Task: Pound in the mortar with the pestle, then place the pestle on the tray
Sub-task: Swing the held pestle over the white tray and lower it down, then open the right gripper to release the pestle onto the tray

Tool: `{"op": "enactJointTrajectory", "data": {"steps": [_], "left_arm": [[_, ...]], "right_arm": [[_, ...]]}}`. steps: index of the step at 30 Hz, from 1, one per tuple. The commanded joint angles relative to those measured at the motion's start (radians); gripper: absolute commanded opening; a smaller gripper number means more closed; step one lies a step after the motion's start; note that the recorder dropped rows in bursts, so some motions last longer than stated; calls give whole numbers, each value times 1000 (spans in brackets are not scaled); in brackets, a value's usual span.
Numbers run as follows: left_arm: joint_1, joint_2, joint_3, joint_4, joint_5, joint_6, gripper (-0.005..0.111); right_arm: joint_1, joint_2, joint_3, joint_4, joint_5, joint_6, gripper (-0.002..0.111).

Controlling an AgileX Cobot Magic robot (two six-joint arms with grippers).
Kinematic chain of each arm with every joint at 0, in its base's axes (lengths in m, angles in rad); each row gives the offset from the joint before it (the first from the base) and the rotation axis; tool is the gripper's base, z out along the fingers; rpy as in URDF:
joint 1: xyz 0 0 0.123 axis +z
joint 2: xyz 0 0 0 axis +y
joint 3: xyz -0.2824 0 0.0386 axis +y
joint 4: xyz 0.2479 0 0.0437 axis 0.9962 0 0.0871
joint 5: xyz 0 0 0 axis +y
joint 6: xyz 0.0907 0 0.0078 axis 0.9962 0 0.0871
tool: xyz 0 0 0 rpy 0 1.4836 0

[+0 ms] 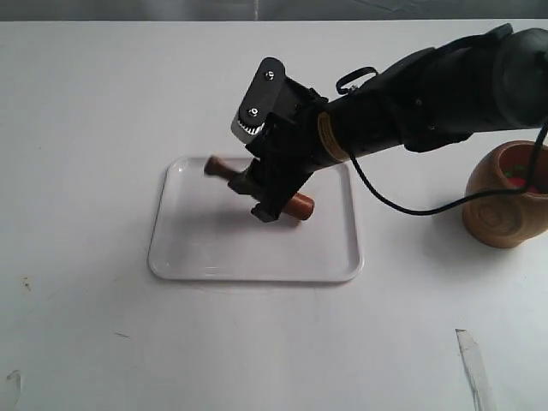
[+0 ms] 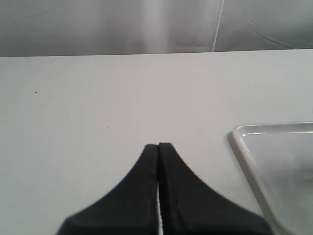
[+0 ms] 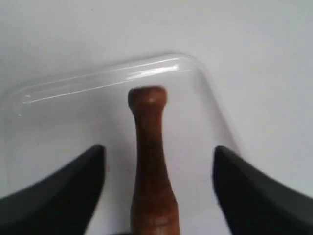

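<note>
The reddish-brown pestle is tipping down onto the white tray, knobbed handle toward the tray's far left corner, thick end to the right. My right gripper hangs over its middle and is open; in the right wrist view the pestle is between the spread fingers with clear gaps on both sides. The light-brown mortar with reddish bits inside stands at the right edge, partly behind the right arm. My left gripper is shut and empty, well above the bare table beside the tray's corner.
A black cable loops from the right arm down toward the mortar. A scrap of tape lies near the front right of the white table. Bare table surrounds the tray on the left and front.
</note>
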Motion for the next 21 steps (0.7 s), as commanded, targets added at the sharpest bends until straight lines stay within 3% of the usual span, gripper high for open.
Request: {"op": "enactJointTrajectory", "data": {"steps": [1, 3, 5, 7, 9, 12, 13, 15, 18, 21], "left_arm": [[-8, -1, 1, -7, -3, -8, 0], [-8, -1, 1, -7, -3, -8, 0], [-8, -1, 1, -7, -3, -8, 0], [-8, -1, 1, -7, -3, -8, 0], [-8, -1, 1, -7, -3, -8, 0], [-8, -1, 1, -7, -3, -8, 0], [-8, -1, 1, -7, -3, -8, 0], [-8, -1, 1, -7, -3, -8, 0], [-8, -1, 1, -7, -3, -8, 0], [-8, -1, 1, -7, -3, -8, 0]], "right_arm": [[0, -57, -2, 2, 27, 26, 90], [0, -118, -2, 2, 175, 90, 74], [0, -212, -2, 2, 388, 92, 32], [0, -293, -2, 2, 619, 28, 1], [0, -345, -2, 2, 915, -201, 0], [-33, -347, -7, 2, 1230, -724, 0], [-47, -345, -7, 66, 1336, -1013, 0], [-52, -352, -7, 253, 1437, -1271, 0], [-107, -465, -7, 650, 1378, -1393, 0], [-238, -749, 19, 1168, 1047, -1539, 0]]}}
